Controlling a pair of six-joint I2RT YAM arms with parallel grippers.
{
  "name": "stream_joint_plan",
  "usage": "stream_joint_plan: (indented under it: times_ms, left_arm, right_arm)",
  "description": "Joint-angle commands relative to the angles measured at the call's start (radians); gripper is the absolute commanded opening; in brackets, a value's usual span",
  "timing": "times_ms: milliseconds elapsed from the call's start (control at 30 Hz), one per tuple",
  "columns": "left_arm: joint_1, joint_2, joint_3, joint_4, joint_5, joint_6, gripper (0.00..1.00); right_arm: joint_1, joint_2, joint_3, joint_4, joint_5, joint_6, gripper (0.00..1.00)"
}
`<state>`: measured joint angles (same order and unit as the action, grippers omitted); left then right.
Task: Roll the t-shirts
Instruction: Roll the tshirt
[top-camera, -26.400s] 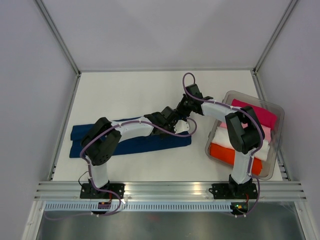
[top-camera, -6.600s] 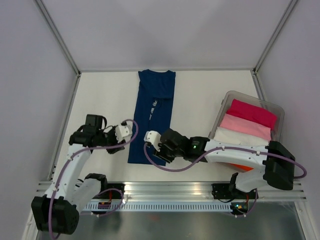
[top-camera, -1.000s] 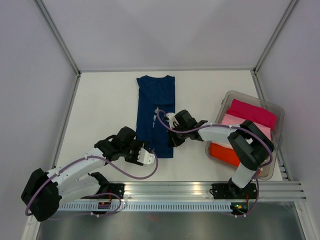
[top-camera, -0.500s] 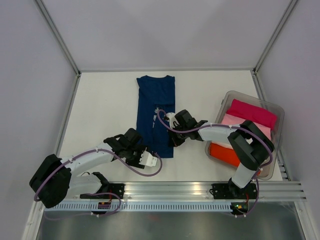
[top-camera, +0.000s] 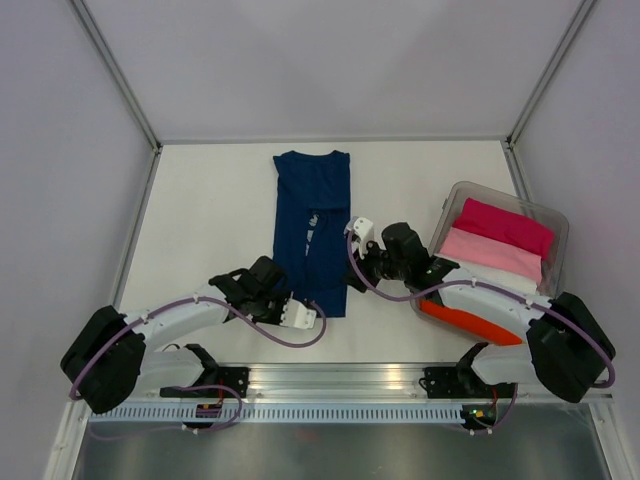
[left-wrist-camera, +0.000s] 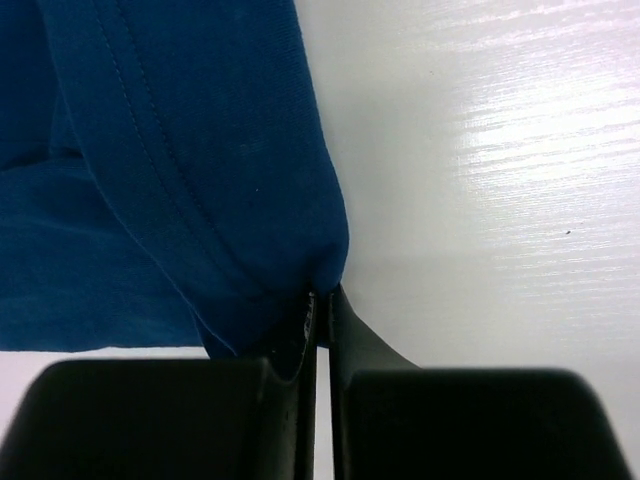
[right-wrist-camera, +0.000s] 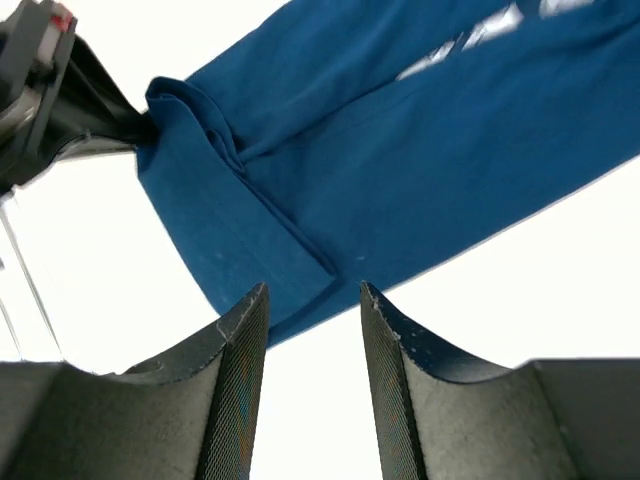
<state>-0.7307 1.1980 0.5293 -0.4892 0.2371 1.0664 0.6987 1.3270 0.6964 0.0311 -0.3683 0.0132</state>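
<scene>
A navy t-shirt (top-camera: 312, 225), folded into a long strip with a white print, lies on the white table (top-camera: 210, 200). My left gripper (top-camera: 308, 312) is at the strip's near end. In the left wrist view its jaws (left-wrist-camera: 322, 300) are shut on a bunched corner of the navy hem (left-wrist-camera: 200, 180). My right gripper (top-camera: 360, 265) hovers just right of the strip, clear of it. Its fingers (right-wrist-camera: 312, 300) stand open with nothing between them, and the folded hem (right-wrist-camera: 260, 250) lies just beyond. More t-shirts, magenta (top-camera: 505, 225), pale pink (top-camera: 488, 250) and orange-red (top-camera: 470, 320), lie folded in a bin.
A clear plastic bin (top-camera: 456, 192) stands at the table's right edge, with the right arm's elbow over its near part. Grey walls and metal frame rails (top-camera: 125, 260) enclose the table. The left gripper's body (right-wrist-camera: 40, 80) shows in the right wrist view's upper left.
The left gripper, open a moment ago, has shut on the hem corner. The right gripper has let go of the shirt's right edge, opened, and drawn back to the right.
</scene>
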Motion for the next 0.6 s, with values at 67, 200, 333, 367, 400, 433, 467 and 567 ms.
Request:
stream_joint_plan:
  times_ms: [67,200,333,367,400,433,467,567]
  left_arm:
    - [0.002,0.015,0.057,0.008,0.002,-0.118,0.02]
    - [0.02,0.012,0.093,-0.034,0.053,-0.146,0.02]
    - [0.047,0.02,0.123,-0.068,0.116,-0.178,0.02]
    - [0.056,0.021,0.132,-0.069,0.119,-0.183,0.02]
    - [0.059,0.025,0.135,-0.074,0.12,-0.184,0.02]
    - [0.062,0.026,0.138,-0.074,0.125,-0.184,0.02]
    - [0.068,0.028,0.143,-0.078,0.129,-0.18,0.02]
    - [0.073,0.028,0.15,-0.081,0.133,-0.178,0.02]
  right_arm:
    - [0.091,-0.101,-0.081,0.044,0.092,-0.324,0.48]
    - [0.283,-0.155,-0.185,0.084,0.248,-0.545,0.5]
    - [0.324,-0.164,-0.224,0.116,0.295,-0.625,0.5]
    - [0.332,-0.166,-0.244,0.124,0.292,-0.648,0.5]
    - [0.343,-0.166,-0.254,0.154,0.295,-0.668,0.5]
    - [0.367,-0.154,-0.264,0.17,0.304,-0.691,0.52]
    - [0.38,-0.138,-0.267,0.185,0.324,-0.694,0.53]
    - [0.413,-0.066,-0.25,0.194,0.359,-0.717,0.53]
